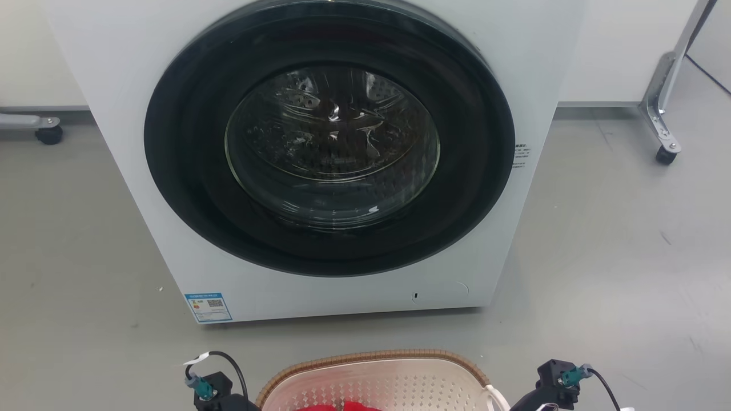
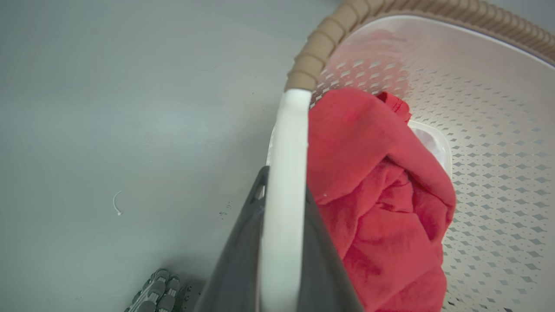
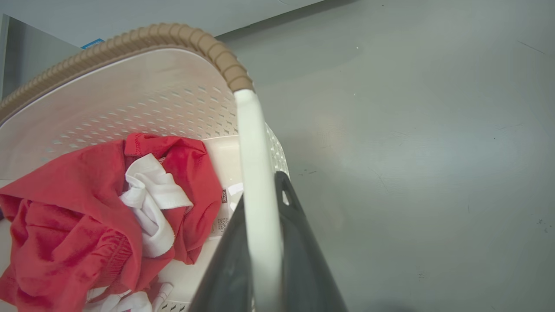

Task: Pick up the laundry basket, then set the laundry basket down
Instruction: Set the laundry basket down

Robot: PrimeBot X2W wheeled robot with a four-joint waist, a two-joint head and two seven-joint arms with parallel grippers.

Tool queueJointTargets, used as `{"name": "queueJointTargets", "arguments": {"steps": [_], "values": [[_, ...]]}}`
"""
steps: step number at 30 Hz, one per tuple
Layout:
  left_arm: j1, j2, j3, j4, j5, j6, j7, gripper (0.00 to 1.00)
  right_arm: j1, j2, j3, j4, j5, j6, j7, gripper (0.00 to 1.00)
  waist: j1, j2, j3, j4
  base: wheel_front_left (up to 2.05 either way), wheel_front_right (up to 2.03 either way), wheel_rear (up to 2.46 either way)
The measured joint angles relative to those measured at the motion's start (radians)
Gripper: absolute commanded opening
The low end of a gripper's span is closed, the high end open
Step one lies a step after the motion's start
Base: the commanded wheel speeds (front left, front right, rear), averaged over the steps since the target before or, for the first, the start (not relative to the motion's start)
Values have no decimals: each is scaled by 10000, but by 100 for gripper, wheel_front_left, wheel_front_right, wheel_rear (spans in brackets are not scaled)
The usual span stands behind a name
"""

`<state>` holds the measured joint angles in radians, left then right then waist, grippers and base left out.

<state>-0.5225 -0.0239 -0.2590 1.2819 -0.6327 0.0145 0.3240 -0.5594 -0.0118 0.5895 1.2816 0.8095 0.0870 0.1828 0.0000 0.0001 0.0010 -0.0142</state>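
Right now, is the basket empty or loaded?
Loaded: red clothing with a white piece tangled in it lies inside the laundry basket.

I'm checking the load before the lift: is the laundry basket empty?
No, a red garment and a white cloth lie inside the laundry basket in the right wrist view.

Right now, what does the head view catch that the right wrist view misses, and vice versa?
Head view: the washing machine's round glass door and a caster wheel. Right wrist view: a white cloth among the laundry, and the right gripper clamped on the white handle. Shared: the laundry basket, its red clothes, the grey floor.
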Motion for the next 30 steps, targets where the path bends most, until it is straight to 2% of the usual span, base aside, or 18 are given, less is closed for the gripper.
{"name": "queueJointTargets", "arguments": {"steps": [11, 30], "values": [[-214, 2, -157, -303, -8, 44, -460, 0, -432, -48, 8, -21, -19, -90, -360, 0, 3, 1, 882, -11, 0, 0, 0], [-1822, 150, -259, -890, 123, 27, -1708, 0, -2058, -303, 69, -487, -366, -265, -1661, 0, 2, 1, 3483, -200, 0, 0, 0]]}}
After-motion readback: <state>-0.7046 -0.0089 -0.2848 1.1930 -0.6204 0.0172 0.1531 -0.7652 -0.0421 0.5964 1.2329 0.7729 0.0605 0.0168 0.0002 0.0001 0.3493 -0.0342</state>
